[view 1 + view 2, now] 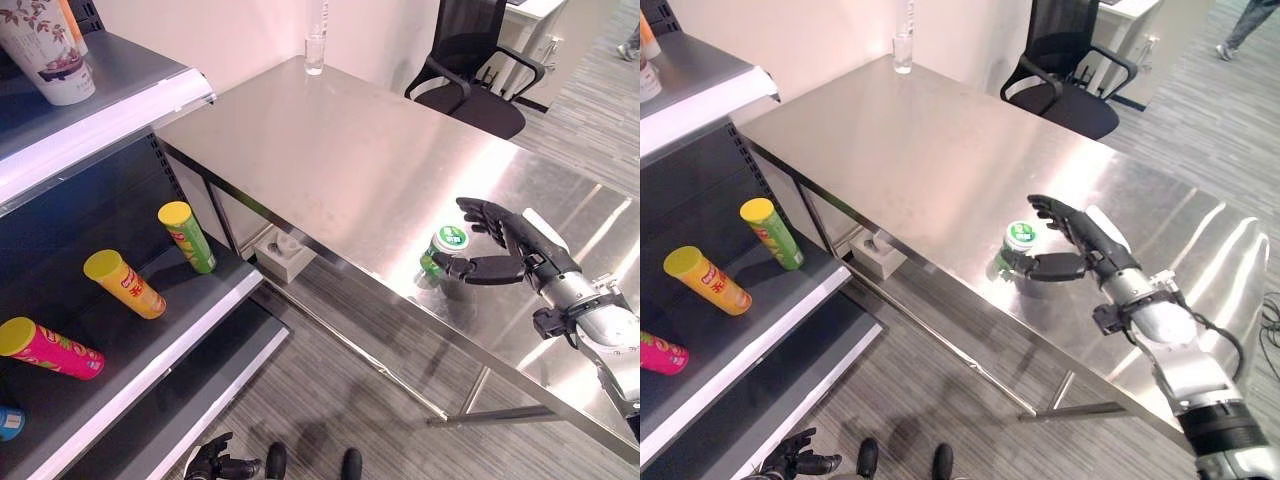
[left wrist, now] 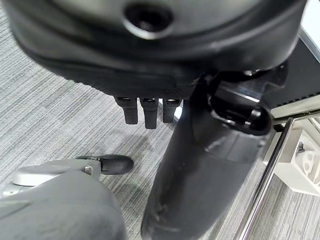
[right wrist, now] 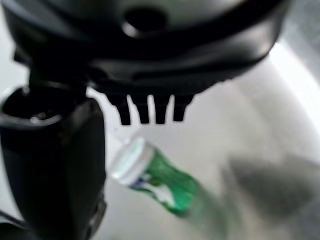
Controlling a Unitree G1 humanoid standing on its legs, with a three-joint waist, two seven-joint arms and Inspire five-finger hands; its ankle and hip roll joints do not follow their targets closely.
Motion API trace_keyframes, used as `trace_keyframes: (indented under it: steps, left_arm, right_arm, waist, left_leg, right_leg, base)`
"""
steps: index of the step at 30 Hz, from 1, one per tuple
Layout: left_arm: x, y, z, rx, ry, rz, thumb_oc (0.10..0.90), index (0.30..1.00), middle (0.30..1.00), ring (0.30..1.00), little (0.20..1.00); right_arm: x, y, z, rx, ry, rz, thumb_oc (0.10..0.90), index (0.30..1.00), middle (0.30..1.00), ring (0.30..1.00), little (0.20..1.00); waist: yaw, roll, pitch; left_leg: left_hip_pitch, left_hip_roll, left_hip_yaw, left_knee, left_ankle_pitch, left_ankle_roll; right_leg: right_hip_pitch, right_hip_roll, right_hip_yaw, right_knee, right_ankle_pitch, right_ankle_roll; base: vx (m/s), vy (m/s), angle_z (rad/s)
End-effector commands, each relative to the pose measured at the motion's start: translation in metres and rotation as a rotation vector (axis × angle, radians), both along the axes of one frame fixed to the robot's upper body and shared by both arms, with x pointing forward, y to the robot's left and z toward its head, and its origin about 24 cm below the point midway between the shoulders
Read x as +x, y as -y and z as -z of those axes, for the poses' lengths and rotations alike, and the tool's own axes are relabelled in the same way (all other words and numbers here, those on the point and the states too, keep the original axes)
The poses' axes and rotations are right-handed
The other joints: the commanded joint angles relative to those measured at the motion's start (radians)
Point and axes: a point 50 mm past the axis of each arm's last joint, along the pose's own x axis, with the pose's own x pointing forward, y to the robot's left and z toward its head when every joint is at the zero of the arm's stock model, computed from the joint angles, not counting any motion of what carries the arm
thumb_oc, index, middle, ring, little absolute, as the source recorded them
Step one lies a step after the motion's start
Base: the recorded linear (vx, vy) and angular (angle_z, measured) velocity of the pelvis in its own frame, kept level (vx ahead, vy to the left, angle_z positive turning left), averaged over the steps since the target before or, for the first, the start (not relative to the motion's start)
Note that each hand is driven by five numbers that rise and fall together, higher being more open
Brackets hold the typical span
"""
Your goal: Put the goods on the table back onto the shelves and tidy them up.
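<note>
Big steel tabletop (image 1: 330,150) takes up most of the scene, with dark shelves (image 1: 150,330) on the left holding a few snack tubes (image 1: 125,284) standing upright. Right hand (image 1: 510,250) sits open at the near edge, fingers straight behind and thumb in front of the small green bottle (image 1: 445,250), not gripping it. Left hand (image 1: 212,462) hangs low near the floor, fingers loose.

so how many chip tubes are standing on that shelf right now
3: a green tube furthest back on the dark shelf, a yellow tube nearer, and a pink tube nearest. A blue item at the picture's edge may be another.
</note>
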Motion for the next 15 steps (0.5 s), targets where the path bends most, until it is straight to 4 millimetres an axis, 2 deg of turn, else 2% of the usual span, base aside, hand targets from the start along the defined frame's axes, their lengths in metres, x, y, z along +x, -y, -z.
trace_keyframes:
  steps: [1, 7, 15]
  left_arm:
    - [0.018, -0.016, -0.01, 0.061, 0.058, 0.067, 0.8, 0.9, 0.9, 0.9, 0.9]
    - [0.018, -0.015, -0.01, 0.06, 0.059, 0.056, 0.8, 0.9, 0.9, 0.9, 0.9]
    - [0.018, -0.013, -0.009, 0.057, 0.06, 0.048, 0.8, 0.9, 0.9, 0.9, 0.9]
  right_arm:
    - [0.004, -0.003, -0.044, -0.047, 0.187, -0.029, 0.8, 0.9, 0.9, 0.9, 0.9]
    - [0.012, -0.002, -0.025, -0.005, 0.144, 0.02, 0.8, 0.9, 0.9, 0.9, 0.9]
    - [0.015, -0.007, -0.021, 0.02, 0.15, 0.021, 0.8, 0.9, 0.9, 0.9, 0.9]
  waist:
    - [0.027, -0.035, -0.047]
    - [0.037, -0.033, -0.045]
    - [0.045, -0.032, -0.047]
  left_leg:
    - [0.034, 0.005, 0.05, 0.002, -0.067, -0.037]
    - [0.035, 0.004, 0.045, 0.002, -0.069, -0.036]
    - [0.039, 0.001, 0.039, 0.002, -0.072, -0.034]
  right_leg:
    - [-0.029, -0.102, 0.015, 0.065, -0.054, 0.165]
    - [-0.019, -0.11, 0.002, 0.058, -0.054, 0.165]
    - [-0.01, -0.115, -0.006, 0.058, -0.057, 0.164]
  base:
    - [0.03, -0.002, 0.04]
    - [0.03, 0.002, 0.02]
    - [0.02, 0.001, 0.04]
